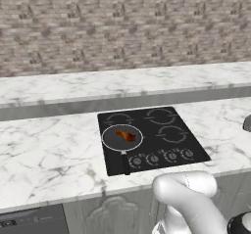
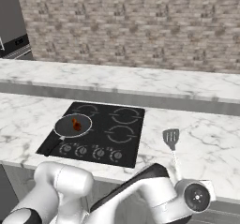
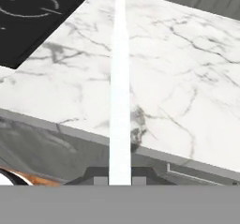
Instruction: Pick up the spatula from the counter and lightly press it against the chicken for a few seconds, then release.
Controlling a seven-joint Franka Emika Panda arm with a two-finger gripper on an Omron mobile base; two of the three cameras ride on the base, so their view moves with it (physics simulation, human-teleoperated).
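a brick wall (image 1: 122, 22) closes the scene at the rear. below it runs a raised marble ledge (image 1: 122, 83), and in front of that the white, grey-veined marble counter (image 1: 49, 154), spanning both base views. the white arm (image 2: 140, 190) reaches low along the counter's front edge, toward the right side of the right base view.

a black cooktop (image 1: 166, 145) is set into the counter, with four ring-marked burners and a row of knobs (image 1: 162, 157) along its near edge. a round pan (image 1: 112, 139) sits on the front-left burner, its dark handle pointing toward the counter's front edge.

the spatula (image 2: 171, 138) is to the right of the cooktop, well apart from the pan. its slotted grey head is over bare marble, and its thin pale handle runs back toward the front edge of the counter, to the robot's hand. in the hand view the handle appears as a long white bar rising from bottom centre across the marble, with a corner of the cooktop at upper left. whether the head touches the counter cannot be told.

the chicken (image 1: 127, 135), a small orange-brown piece, lies inside the pan, toward its right half.

the gripper (image 3: 120, 181) is clamped on the near end of the spatula handle, one dark tip on each side of it.
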